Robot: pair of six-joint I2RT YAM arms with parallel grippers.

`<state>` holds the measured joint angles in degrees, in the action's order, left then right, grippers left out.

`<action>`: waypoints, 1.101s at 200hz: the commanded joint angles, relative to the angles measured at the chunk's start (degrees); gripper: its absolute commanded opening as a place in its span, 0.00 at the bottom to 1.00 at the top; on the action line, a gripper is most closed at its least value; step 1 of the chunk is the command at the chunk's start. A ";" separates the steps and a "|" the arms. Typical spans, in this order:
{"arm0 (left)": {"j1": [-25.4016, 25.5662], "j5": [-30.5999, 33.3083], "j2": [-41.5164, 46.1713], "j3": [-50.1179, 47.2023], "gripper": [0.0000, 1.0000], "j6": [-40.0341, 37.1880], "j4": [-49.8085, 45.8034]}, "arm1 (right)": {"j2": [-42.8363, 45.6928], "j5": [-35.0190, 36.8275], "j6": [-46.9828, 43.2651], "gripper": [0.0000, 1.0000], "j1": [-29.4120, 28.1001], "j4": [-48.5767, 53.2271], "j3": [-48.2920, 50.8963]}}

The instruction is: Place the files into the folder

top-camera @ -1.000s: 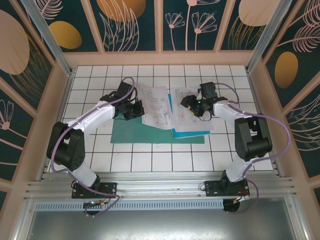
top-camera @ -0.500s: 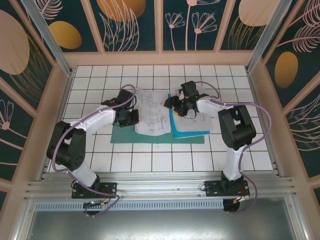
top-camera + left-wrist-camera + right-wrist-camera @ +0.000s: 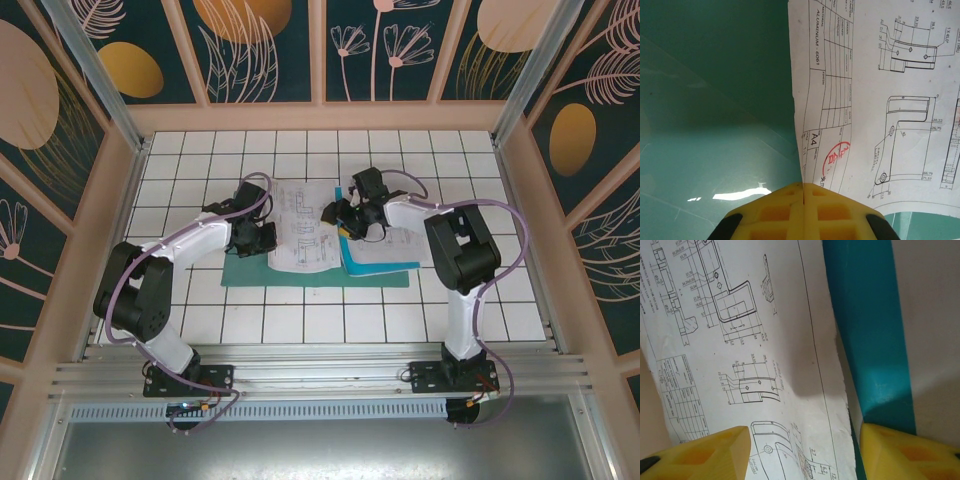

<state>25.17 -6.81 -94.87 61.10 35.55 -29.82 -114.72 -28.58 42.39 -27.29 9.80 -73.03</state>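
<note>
One of the files (image 3: pixel 303 225), a white sheet of line drawings, lies partly over the dark teal folder (image 3: pixel 245 270). My left gripper (image 3: pixel 266 238) is at the sheet's left edge. In the left wrist view its yellow fingers (image 3: pixel 840 210) are shut on the edge of this printed sheet (image 3: pixel 880 100), above the folder surface (image 3: pixel 715 100). My right gripper (image 3: pixel 336 213) hovers at the sheet's right edge. In the right wrist view the gripper (image 3: pixel 802 450) stands open over the drawing sheet (image 3: pixel 740 340), nothing pinched. More files (image 3: pixel 385 250) lie to the right.
A bright cyan sheet (image 3: pixel 347 243) lies under the right-hand papers, and its edge (image 3: pixel 865 315) runs beside the right fingertip. White tiles cover the table (image 3: pixel 200 150), with wooden walls around it. Open tiles lie along the front row.
My right gripper has swung left from over the right-hand papers to the sheet's right edge. The left gripper has drawn the sheet slightly left, further over the folder.
</note>
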 commanded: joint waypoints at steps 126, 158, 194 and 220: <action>-0.08 0.23 -0.74 -2.30 0.00 -4.96 3.86 | 2.08 -3.56 1.84 0.43 -2.07 -4.49 -1.46; -0.10 0.57 -1.06 -2.46 0.00 -5.76 5.27 | -1.28 -2.07 -1.32 0.42 -1.94 -2.18 -5.06; -0.12 -0.31 -1.67 -2.68 0.00 -5.69 7.24 | -4.49 -1.05 -3.58 0.41 -1.94 0.06 -9.59; -0.12 -0.26 -2.49 -2.32 0.00 -5.77 8.37 | -6.58 -0.32 -5.13 0.41 -1.91 2.84 -12.22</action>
<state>25.17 -6.98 -95.94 59.02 31.05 -23.51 -119.04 -30.63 40.32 -29.04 8.51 -82.19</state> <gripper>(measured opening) 0.061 0.408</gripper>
